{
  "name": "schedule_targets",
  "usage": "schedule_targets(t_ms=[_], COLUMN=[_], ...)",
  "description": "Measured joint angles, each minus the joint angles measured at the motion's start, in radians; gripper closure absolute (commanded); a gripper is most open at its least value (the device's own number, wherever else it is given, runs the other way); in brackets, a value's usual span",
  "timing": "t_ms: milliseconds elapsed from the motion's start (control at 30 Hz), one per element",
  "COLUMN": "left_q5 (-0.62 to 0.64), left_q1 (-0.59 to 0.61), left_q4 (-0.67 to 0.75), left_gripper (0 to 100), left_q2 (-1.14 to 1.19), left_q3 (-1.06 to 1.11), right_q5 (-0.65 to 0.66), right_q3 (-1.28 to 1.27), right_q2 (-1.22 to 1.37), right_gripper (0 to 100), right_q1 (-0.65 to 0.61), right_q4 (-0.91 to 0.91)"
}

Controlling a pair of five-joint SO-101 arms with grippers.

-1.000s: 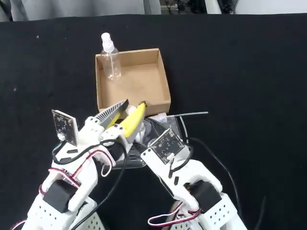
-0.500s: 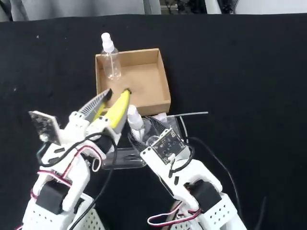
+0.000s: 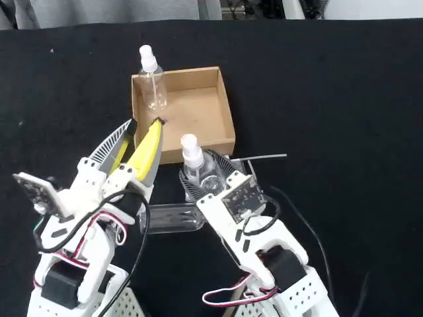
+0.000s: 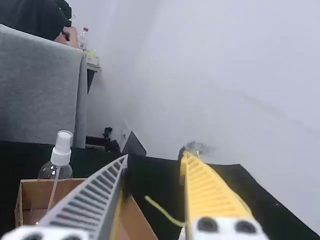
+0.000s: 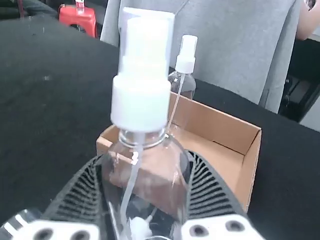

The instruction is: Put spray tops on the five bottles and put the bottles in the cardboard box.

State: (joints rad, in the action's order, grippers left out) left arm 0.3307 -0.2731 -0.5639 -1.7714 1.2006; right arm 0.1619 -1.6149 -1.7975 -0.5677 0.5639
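Bottle (image 3: 197, 166) with its spray top on, upright at centre frame, just below the near wall of the cardboard box (image 3: 227, 109). Right tool (image 3: 206, 176) closed around the bottle's body. Left tool (image 3: 143, 122) part open, empty, over the box's lower-left corner. In the box's upper-left corner stands a second capped bottle (image 3: 154, 89). Risks, by my reading: carried low, the held bottle catches the near wall; smooth round plastic may twist in the grip; the left tool crowds the drop path.

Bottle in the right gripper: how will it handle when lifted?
Clear and seemingly empty, the bottle is probably light. Its smooth round wall could slip in the right gripper. Tall under its spray top, it may tip when released.
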Motion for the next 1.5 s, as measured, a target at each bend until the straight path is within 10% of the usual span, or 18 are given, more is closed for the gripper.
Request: schedule_targets(t_ms=[533, 1500], left_q5=[-0.003, -0.261], left_q1=[0.129, -0.152], left_q4=[-0.029, -0.153], left_gripper=[84, 84], left_q2=[-0.040, -0.044], left_q3=[0.150, 0.198], right_q5=[-0.023, -0.025], right_q3=[0.000, -0.018], right_q2=[0.000, 0.000], right_gripper=[98.3, 98.6], right_q1=[0.000, -0.020], right_q4=[-0.005, -0.005])
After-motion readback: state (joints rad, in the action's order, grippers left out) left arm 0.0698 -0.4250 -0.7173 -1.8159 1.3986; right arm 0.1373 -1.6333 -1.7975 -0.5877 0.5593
